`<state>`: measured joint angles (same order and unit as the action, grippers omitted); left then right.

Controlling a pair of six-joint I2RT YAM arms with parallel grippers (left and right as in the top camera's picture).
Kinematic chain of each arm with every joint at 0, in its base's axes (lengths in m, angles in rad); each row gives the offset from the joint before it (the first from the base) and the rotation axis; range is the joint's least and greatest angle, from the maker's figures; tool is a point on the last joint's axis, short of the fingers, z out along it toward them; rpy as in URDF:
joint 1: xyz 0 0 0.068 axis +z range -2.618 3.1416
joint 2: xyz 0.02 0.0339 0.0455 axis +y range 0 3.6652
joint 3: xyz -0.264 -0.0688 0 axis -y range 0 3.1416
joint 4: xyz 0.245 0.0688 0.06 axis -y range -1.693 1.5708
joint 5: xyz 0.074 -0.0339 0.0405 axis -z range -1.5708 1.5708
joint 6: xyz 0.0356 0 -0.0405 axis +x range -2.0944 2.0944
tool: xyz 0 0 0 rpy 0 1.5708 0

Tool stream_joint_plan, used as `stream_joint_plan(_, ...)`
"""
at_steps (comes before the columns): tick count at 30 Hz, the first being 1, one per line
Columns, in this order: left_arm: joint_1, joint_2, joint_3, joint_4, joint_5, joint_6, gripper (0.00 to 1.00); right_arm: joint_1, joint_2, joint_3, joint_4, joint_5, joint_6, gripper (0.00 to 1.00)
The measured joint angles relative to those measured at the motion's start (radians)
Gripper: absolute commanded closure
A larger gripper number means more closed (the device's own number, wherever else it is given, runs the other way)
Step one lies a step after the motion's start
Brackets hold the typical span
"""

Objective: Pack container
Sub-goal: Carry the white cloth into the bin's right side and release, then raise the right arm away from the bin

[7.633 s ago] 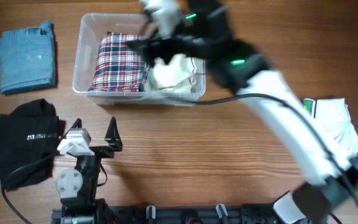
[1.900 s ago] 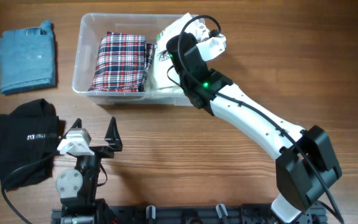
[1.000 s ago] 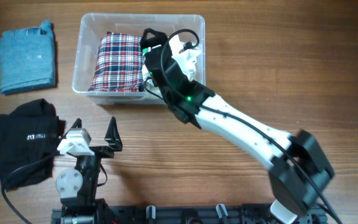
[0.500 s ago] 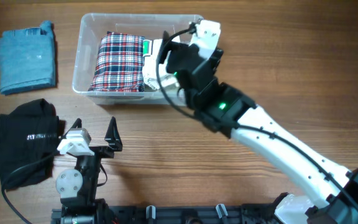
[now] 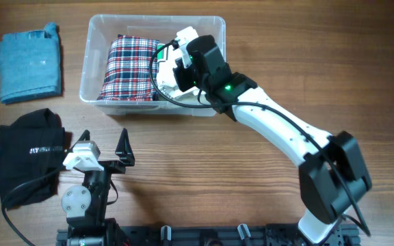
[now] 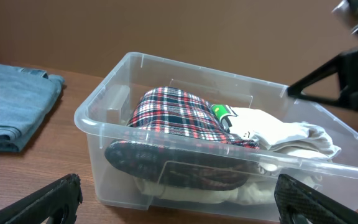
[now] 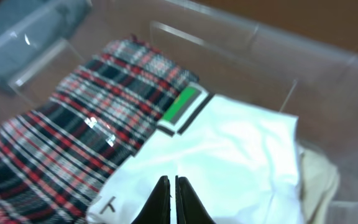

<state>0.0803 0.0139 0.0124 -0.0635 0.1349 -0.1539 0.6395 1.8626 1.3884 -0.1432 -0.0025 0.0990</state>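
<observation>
The clear container (image 5: 94,41) stands at the back of the table. Inside lie a folded plaid garment (image 5: 132,68) on the left and a white garment (image 5: 168,80) with a green tag beside it. My right gripper (image 5: 180,72) hovers over the white garment (image 7: 241,155), its jaws shut (image 7: 171,182) with nothing between them. The plaid garment (image 7: 86,143) lies just to its left. My left gripper (image 5: 104,154) rests open near the front edge, facing the container's near wall (image 6: 104,134), with nothing between its fingers (image 6: 182,205).
A folded blue garment (image 5: 29,66) lies left of the container. A black garment (image 5: 29,164) lies at the front left beside my left arm. A beige cloth (image 7: 319,174) shows under the white garment at the container's right end.
My right gripper has closed and come down over the white garment in the container. The left arm has not moved.
</observation>
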Motion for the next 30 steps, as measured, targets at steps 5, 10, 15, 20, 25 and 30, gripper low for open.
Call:
stream_joint_plan(5, 0.0, 0.0, 0.0, 0.0, 0.0, 0.0, 0.0, 0.0, 0.1, 0.001, -0.092, -0.016, 0.011, 0.96)
stream_joint_plan(10, 0.0, 0.0, 0.0, 0.0, 0.0, 0.0, 0.0, -0.001, 0.103, 0.008, -0.141, -0.016, 0.034, 0.96)
stream_joint_plan(15, 0.0, 0.0, 0.0, 0.0, 0.0, 0.0, 0.0, -0.002, 0.103, 0.009, -0.135, -0.019, 0.033, 0.39)
stream_joint_plan(20, 0.0, 0.0, 0.0, 0.0, 0.0, 0.0, 0.0, -0.007, -0.051, 0.115, -0.178, 0.011, 0.055, 0.0)
stream_joint_plan(25, 0.0, 0.0, 0.0, 0.0, 0.0, 0.0, 0.0, -0.192, -0.375, 0.194, -0.252, 0.251, 0.22, 0.0)
stream_joint_plan(30, 0.0, 0.0, 0.0, 0.0, 0.0, 0.0, 0.0, -0.43, -0.369, 0.172, -0.486, 0.363, 0.377, 0.0)
